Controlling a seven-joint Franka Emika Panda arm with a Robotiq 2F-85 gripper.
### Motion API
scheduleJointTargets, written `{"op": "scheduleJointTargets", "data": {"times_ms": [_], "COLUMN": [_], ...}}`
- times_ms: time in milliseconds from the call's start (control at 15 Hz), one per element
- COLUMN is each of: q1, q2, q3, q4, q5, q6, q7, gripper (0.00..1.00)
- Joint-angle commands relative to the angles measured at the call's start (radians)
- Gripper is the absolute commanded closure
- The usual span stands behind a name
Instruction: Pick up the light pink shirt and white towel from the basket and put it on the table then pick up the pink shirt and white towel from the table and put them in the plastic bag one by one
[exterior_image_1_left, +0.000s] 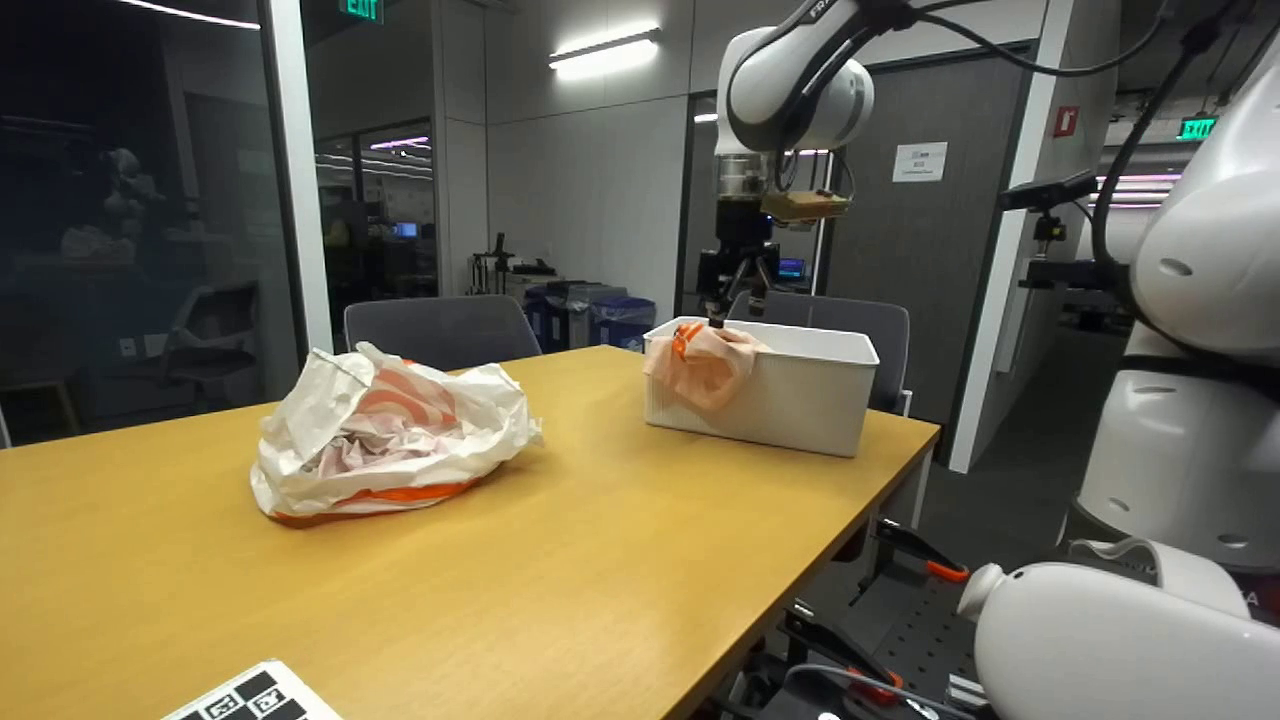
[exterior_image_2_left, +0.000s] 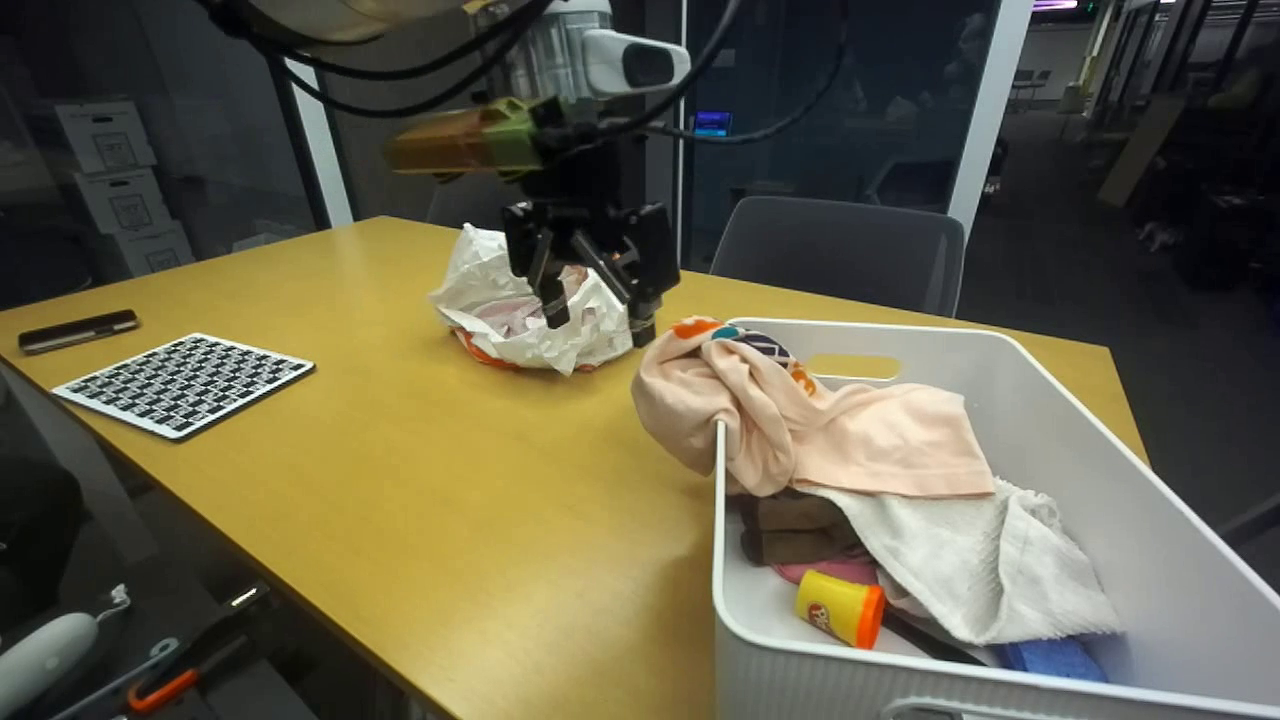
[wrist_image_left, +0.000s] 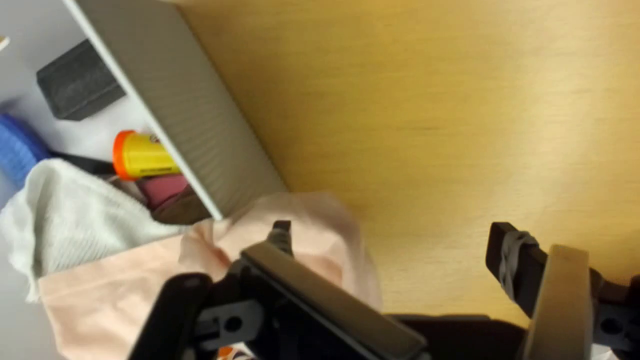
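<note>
Light pink shirt is draping over the wall of the white basket, right of centre in an exterior view: bunched end is hanging outside, flat end is lying inside, on top of the white towel. Limp cloth, so the rim is probably catching it and weight is balancing across both sides. Towel is sitting inside the basket, lower right in an exterior view, partly under the shirt, so shirt is likely needing to come out first. Claw is gripping nothing, fingers standing wide apart; lower half of the wrist frame, one finger is hovering over the shirt, its mate over bare worktop. Touch on the cloth isn't showing clearly. Guess: it's straddling the overhang because that loose fold is offering an easier pinch. Plastic bag is slumping on the worktop, left of the frame in an exterior view, mouth gaping, pinkish contents showing, unclear what; probably waiting there for the last step. Yellow tub is lying on its side near the towel; low grabs might be snagging it.
</note>
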Motion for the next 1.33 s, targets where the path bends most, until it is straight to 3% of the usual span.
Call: {"op": "scheduleJointTargets", "data": {"times_ms": [0,400,467,600,1133,1267], "q1": [-0.022,-0.024,-0.023,-0.019,-0.019,-0.017], "q2": [0.139,0.296,0.307,0.319,0.291,0.233], "q3": [0.009,-0.022,-0.026,-0.035,-0.052,-0.047], "q4": [0.12,0.215,0.222,0.228,0.208,0.182], "q5": [-0.09,-0.126,-0.138,-0.165,-0.167,-0.141], "q6": [0.065,0.142,0.149,0.162,0.16,0.146], "q7": [0.025,0.016,0.013,0.021,0.029,0.006], "gripper": [0.0,0.0,0.25,0.34,0.96,1.0]}}
